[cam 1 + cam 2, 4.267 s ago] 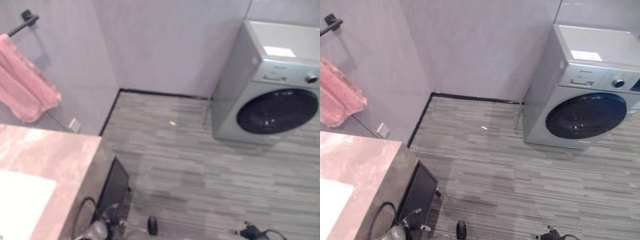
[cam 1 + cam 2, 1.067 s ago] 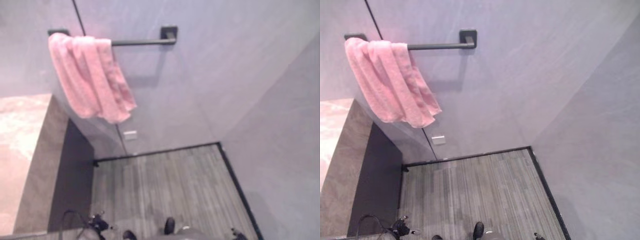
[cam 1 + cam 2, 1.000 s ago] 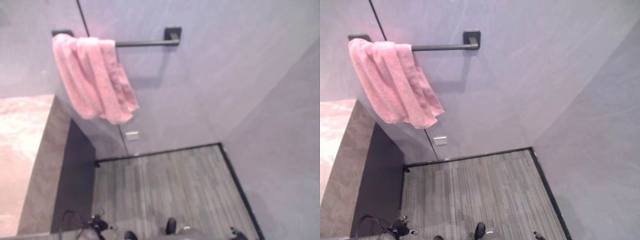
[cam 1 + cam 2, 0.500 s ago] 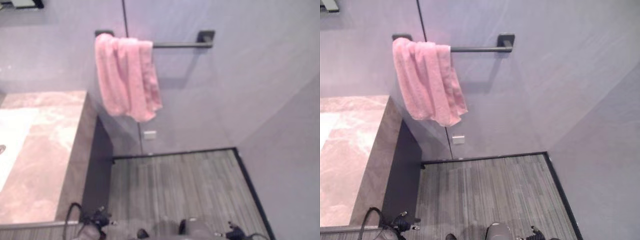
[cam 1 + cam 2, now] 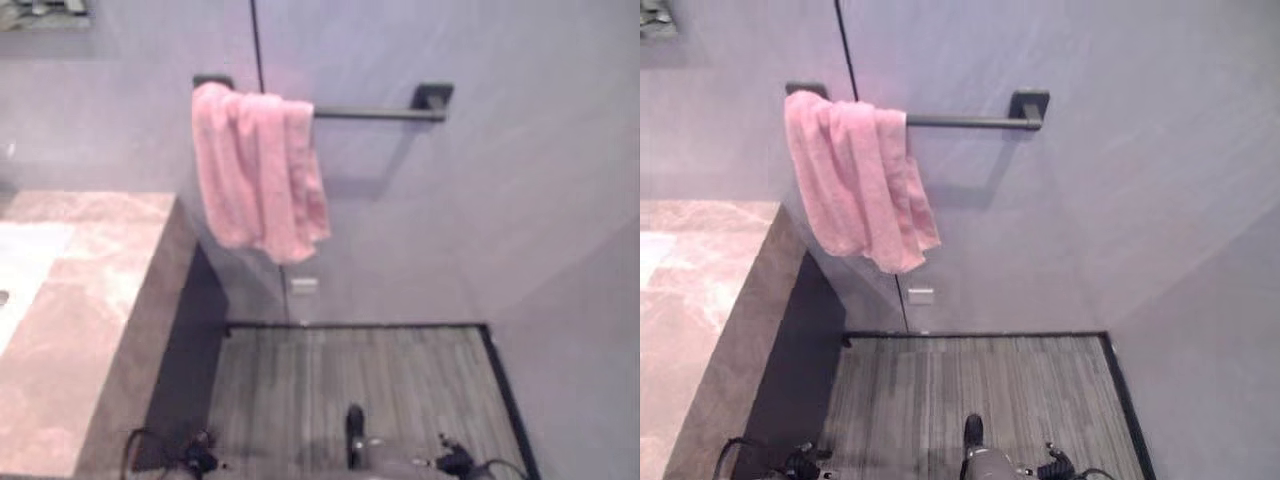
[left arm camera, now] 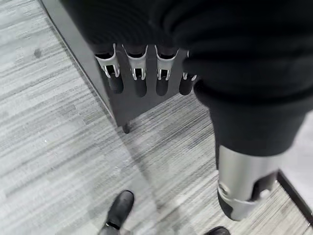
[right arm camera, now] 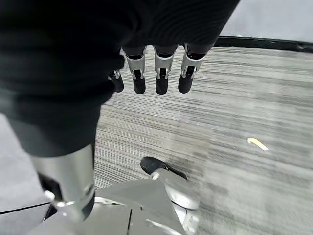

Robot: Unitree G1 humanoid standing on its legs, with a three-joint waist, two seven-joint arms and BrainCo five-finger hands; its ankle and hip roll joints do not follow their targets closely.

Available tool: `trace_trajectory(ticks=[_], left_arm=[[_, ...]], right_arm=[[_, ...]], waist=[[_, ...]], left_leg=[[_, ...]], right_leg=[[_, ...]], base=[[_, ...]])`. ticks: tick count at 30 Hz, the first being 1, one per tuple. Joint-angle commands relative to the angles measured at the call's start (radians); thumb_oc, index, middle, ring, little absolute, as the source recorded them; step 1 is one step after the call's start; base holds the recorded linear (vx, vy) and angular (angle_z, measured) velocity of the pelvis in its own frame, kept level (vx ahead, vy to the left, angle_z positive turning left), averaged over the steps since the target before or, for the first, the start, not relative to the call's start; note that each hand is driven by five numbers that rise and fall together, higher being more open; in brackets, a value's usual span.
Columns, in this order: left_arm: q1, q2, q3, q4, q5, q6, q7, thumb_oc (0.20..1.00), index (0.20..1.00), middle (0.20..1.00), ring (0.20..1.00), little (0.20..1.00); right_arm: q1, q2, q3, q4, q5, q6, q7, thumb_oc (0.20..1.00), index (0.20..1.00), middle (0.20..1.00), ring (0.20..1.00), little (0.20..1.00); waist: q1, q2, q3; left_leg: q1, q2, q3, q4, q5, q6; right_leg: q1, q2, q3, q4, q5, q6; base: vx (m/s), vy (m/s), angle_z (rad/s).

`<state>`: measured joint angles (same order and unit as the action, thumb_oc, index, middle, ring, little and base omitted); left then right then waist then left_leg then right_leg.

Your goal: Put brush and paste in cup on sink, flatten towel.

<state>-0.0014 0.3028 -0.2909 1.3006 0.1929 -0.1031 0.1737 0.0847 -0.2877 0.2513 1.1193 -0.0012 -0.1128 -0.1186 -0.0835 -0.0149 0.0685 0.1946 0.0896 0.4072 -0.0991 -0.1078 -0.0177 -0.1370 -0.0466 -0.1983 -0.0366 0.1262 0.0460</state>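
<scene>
On the black wall rail the pink towel hangs bunched at one end, both the left robot hand and right robot hand dangle relaxed and empty, so a one-sided tug could probably drag it off.

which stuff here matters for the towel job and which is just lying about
For the job:
pink towel, bunched at one end of the rail
black towel rail
left hand, open, empty
right hand, open, empty
marble counter

Just lying about:
small yellowish scrap on the floor
wall outlet
</scene>
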Motion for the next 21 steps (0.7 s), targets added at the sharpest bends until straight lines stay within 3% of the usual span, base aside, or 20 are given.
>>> trace_trajectory(ticks=[1, 2, 3, 5, 8, 9, 10, 11, 13, 17, 21], left_arm=[[-0.05, 0.032, 0.039, 0.015, -0.023, -0.017, 0.019, 1.0, 1.0, 1.0, 1.0, 1.0], [-0.052, 0.037, 0.038, 0.015, -0.022, -0.018, 0.014, 1.0, 1.0, 1.0, 1.0, 1.0], [-0.062, 0.047, 0.031, 0.007, -0.018, -0.022, 0.015, 1.0, 1.0, 1.0, 1.0, 1.0], [-0.083, 0.05, 0.022, -0.002, -0.017, -0.023, 0.022, 1.0, 1.0, 1.0, 1.0, 1.0], [-0.096, 0.059, 0.021, -0.008, -0.027, -0.024, 0.029, 1.0, 1.0, 1.0, 1.0, 1.0], [-0.095, 0.068, 0.024, -0.014, -0.035, -0.031, 0.042, 1.0, 1.0, 1.0, 1.0, 1.0], [-0.095, 0.069, 0.024, -0.014, -0.035, -0.03, 0.042, 1.0, 1.0, 1.0, 1.0, 1.0], [-0.095, 0.078, 0.02, -0.014, -0.034, -0.034, 0.046, 1.0, 1.0, 1.0, 1.0, 1.0], [-0.079, 0.085, 0.033, -0.015, -0.029, -0.036, 0.045, 1.0, 1.0, 1.0, 1.0, 1.0], [-0.07, 0.096, 0.027, -0.006, -0.005, -0.038, 0.028, 1.0, 1.0, 1.0, 1.0, 1.0], [-0.064, 0.111, 0.024, -0.007, 0.019, -0.038, 0.022, 1.0, 1.0, 1.0, 1.0, 1.0]], right_arm=[[-0.04, -0.03, 0.016, 0.011, -0.012, -0.027, -0.014, 1.0, 1.0, 1.0, 1.0, 1.0], [-0.047, -0.047, 0.011, 0.002, -0.01, -0.031, -0.016, 1.0, 1.0, 1.0, 1.0, 1.0], [-0.054, -0.076, 0.002, -0.008, -0.004, -0.038, -0.029, 1.0, 1.0, 1.0, 1.0, 1.0], [-0.061, -0.094, -0.009, -0.005, -0.006, -0.038, -0.041, 1.0, 1.0, 1.0, 1.0, 1.0], [-0.058, -0.11, -0.017, -0.001, -0.019, -0.032, -0.048, 1.0, 1.0, 1.0, 1.0, 1.0], [-0.062, -0.123, -0.023, 0.009, -0.029, -0.031, -0.063, 1.0, 1.0, 1.0, 1.0, 1.0], [-0.062, -0.123, -0.024, 0.009, -0.029, -0.031, -0.063, 1.0, 1.0, 1.0, 1.0, 1.0], [-0.081, -0.134, -0.014, 0.015, -0.047, -0.031, -0.064, 1.0, 1.0, 1.0, 1.0, 1.0], [-0.087, -0.142, -0.006, -0.012, -0.053, -0.032, -0.051, 1.0, 1.0, 1.0, 1.0, 1.0], [-0.078, -0.157, -0.004, -0.044, -0.077, -0.031, -0.033, 1.0, 1.0, 1.0, 1.0, 1.0], [-0.071, -0.154, -0.029, -0.049, -0.078, -0.03, -0.039, 1.0, 1.0, 1.0, 1.0, 1.0]], waist=[[-0.007, -0.034, 0.03], [-0.008, -0.036, 0.031], [-0.002, -0.046, 0.045], [0.001, -0.052, 0.069], [-0.006, -0.061, 0.075], [-0.003, -0.065, 0.071], [-0.002, -0.066, 0.071], [0.007, -0.061, 0.066], [0.01, -0.055, 0.051], [0.016, -0.04, 0.041], [0.013, -0.025, 0.032]], left_leg=[[-0.019, -0.03, -0.069, 0.026, 0.008, 0.003], [-0.041, -0.008, -0.078, 0.074, 0.02, -0.012], [-0.109, 0.019, -0.091, 0.221, 0.043, -0.034], [-0.184, 0.031, -0.114, 0.349, 0.066, -0.051], [-0.219, 0.015, -0.133, 0.261, 0.073, -0.048], [-0.247, 0.03, -0.147, 0.138, 0.115, -0.05], [-0.247, 0.029, -0.146, 0.135, 0.118, -0.049], [-0.244, 0.032, -0.201, 0.083, 0.154, -0.042], [-0.218, 0.021, -0.217, 0.08, 0.121, -0.034], [-0.187, -0.007, -0.215, 0.056, 0.109, -0.022], [-0.14, -0.029, -0.166, 0.014, 0.101, -0.008]], right_leg=[[0.023, -0.01, 0.034, 0.082, -0.087, 0.061], [0.028, 0.005, 0.041, 0.082, -0.103, 0.046], [0.051, 0.013, 0.033, 0.074, -0.129, 0.019], [0.076, 0.009, 0.007, 0.07, -0.145, -0.001], [0.095, -0.012, -0.023, 0.057, -0.151, 0.004], [0.097, -0.028, -0.032, 0.061, -0.146, 0.009], [0.096, -0.029, -0.032, 0.06, -0.145, 0.008], [0.08, -0.028, -0.01, 0.081, -0.15, 0.002], [0.085, -0.03, 0.026, 0.087, -0.152, 0.007], [0.104, -0.045, 0.058, 0.067, -0.139, 0.021], [0.115, -0.064, 0.085, 0.045, -0.112, 0.043]], base=[[0.18, -0.253, 0.02], [0.2, -0.362, 0.03], [0.21, -0.431, 0.16], [0.1, -0.246, 0.37], [0.06, -0.043, 0.42], [0.07, 0.013, 0.66], [0.15, 0.071, 0.37], [0.15, 0.132, -0.15], [0.19, 0.194, -0.77], [0.1, 0.182, -0.66], [0.09, 0.214, -0.29]])
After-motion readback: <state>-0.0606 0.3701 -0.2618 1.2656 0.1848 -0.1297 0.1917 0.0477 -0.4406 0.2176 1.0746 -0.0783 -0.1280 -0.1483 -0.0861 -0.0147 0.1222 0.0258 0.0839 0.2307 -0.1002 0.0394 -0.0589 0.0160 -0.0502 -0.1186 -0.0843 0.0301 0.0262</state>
